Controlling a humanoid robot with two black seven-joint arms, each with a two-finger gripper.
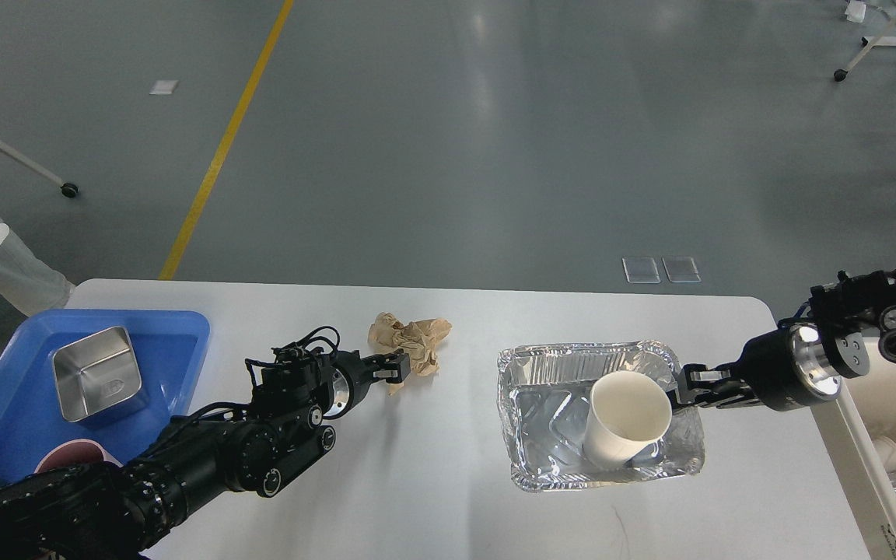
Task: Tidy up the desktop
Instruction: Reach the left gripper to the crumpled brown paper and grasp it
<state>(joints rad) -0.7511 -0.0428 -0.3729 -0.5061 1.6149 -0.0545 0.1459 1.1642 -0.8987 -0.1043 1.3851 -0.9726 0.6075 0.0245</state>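
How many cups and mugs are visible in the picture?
3: a white paper cup inside the foil tray, and a teal mug and a pink mug in the blue tray, the pink one mostly hidden behind the left arm.
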